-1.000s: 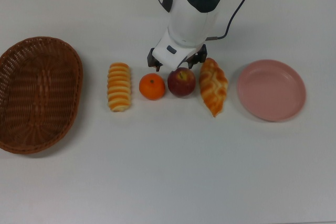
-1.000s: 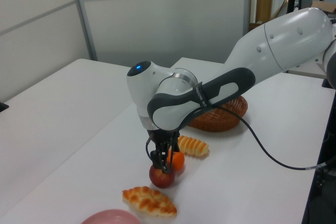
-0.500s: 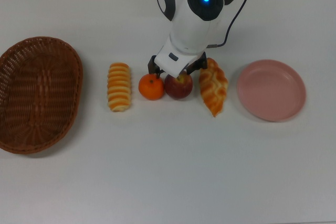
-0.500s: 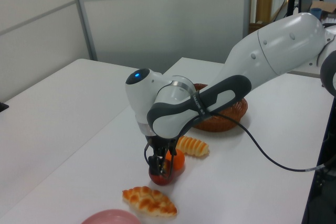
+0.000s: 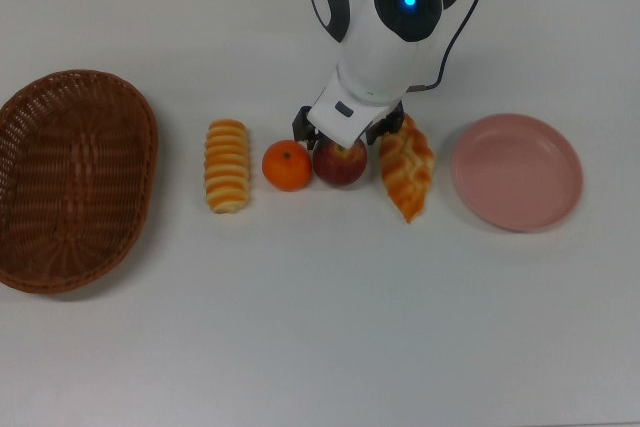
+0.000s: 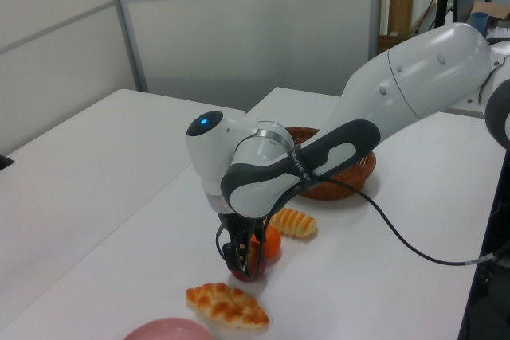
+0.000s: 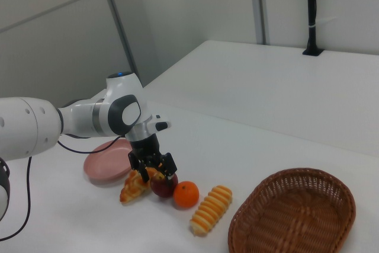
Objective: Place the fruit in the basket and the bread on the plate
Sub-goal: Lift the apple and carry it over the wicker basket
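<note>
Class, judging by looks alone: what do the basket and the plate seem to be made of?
The basket: woven wicker, brown and matte; interlaced strands show. The plate: probably plastic, possibly glazed ceramic; a smooth, even pink surface with a soft sheen.

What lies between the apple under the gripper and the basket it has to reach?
In the top view, the mandarin and the striped roll lie on the table in a row between the apple and the basket. Carried above them, nothing else visibly blocks the way.

arm low over apple [image 7: 161, 186], mandarin [image 7: 186, 195] beside it, basket [image 7: 293, 217] well apart
</note>
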